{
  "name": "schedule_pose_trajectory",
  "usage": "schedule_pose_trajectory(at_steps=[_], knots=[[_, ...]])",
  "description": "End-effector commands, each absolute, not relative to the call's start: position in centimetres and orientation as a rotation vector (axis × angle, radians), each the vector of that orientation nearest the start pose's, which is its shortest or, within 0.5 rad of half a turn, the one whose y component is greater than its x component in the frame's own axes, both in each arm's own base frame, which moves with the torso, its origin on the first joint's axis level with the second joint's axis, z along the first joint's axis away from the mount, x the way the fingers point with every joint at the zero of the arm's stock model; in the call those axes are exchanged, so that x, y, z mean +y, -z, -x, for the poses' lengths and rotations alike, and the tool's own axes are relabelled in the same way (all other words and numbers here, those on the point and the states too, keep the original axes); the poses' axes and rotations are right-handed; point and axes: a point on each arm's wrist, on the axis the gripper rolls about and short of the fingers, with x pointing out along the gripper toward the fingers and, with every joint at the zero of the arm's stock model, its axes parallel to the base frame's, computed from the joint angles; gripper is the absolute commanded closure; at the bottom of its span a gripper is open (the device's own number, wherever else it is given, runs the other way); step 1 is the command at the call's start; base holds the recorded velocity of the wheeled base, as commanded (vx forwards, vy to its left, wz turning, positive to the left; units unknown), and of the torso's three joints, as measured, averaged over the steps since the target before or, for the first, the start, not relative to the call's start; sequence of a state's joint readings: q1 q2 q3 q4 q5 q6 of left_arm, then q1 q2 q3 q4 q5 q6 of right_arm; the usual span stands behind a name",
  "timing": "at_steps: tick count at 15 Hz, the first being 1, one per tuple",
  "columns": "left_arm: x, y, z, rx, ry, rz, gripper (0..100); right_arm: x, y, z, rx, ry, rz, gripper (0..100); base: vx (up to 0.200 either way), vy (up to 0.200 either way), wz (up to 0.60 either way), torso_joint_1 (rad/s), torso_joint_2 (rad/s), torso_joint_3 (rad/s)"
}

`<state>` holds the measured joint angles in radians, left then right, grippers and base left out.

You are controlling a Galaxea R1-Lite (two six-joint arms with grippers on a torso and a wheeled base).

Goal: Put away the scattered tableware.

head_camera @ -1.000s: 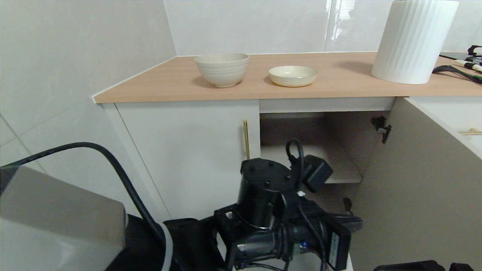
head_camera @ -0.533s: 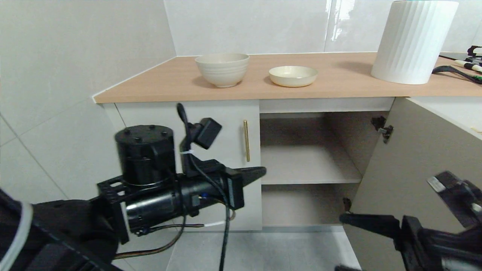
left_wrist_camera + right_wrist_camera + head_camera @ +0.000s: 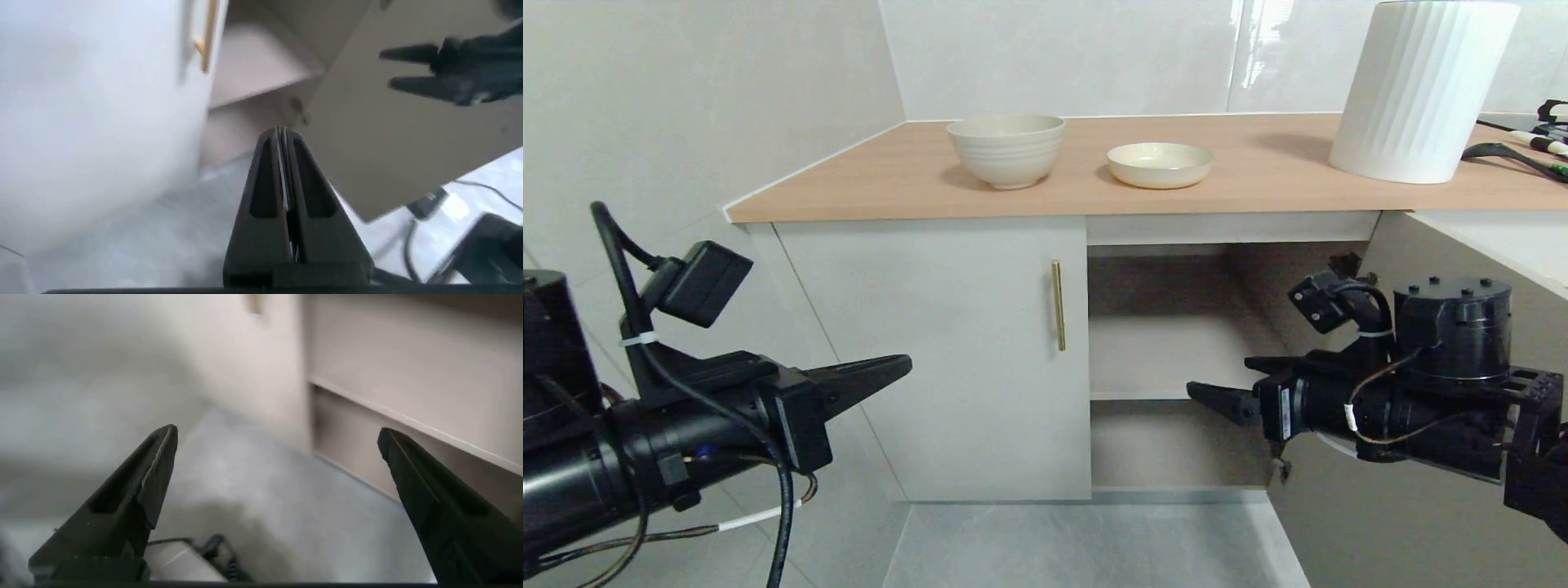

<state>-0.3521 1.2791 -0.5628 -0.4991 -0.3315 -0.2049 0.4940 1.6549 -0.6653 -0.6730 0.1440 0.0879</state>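
Note:
A cream ribbed bowl (image 3: 1006, 149) and a shallow cream dish (image 3: 1160, 163) stand side by side on the wooden counter (image 3: 866, 188). Below counter height at the left, my left gripper (image 3: 894, 369) points toward the closed cabinet door; its fingers are pressed together and hold nothing, as the left wrist view confirms for that gripper (image 3: 282, 143). My right gripper (image 3: 1213, 384) hangs in front of the open cabinet compartment, open and empty. In the right wrist view the right gripper (image 3: 278, 457) has its fingers spread wide over the floor before the shelf (image 3: 409, 400).
A tall white ribbed container (image 3: 1421, 90) stands on the counter's right, with cables (image 3: 1515, 151) beyond it. The cabinet's right door (image 3: 1372, 457) hangs open beside my right arm. The left door with a gold handle (image 3: 1056, 304) is closed. A bare shelf (image 3: 1168, 359) sits inside.
My left arm has swung from the middle of the view out to the left. My right arm has moved from the lower right edge to the front of the open compartment.

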Motion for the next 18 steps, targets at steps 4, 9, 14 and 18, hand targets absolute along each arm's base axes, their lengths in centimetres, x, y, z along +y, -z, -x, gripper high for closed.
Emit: schedule_pose_trajectory(at_steps=[4,9,14,18], knots=[[-7.0,-21.5,-17.6,0.251,0.652,0.200,0,13.3,-17.9,-24.5,0.319,-0.577,-0.027,0,0.000,0.000,0.00,0.000,0.00,0.000],[-6.8,-22.4,-16.7,0.213,0.709,0.203,0,12.7,-19.8,-23.4,0.352,-0.573,-0.025,0,0.000,0.000,0.00,0.000,0.00,0.000],[-6.5,-23.2,-16.6,0.200,0.666,0.202,0,12.5,-20.2,-22.9,0.349,-0.574,-0.025,0,0.000,0.000,0.00,0.000,0.00,0.000],[-5.6,-23.9,-16.8,0.168,0.622,0.207,0,12.1,-20.9,-22.0,0.345,-0.578,-0.026,0,0.200,0.000,0.00,0.000,0.00,0.002]])
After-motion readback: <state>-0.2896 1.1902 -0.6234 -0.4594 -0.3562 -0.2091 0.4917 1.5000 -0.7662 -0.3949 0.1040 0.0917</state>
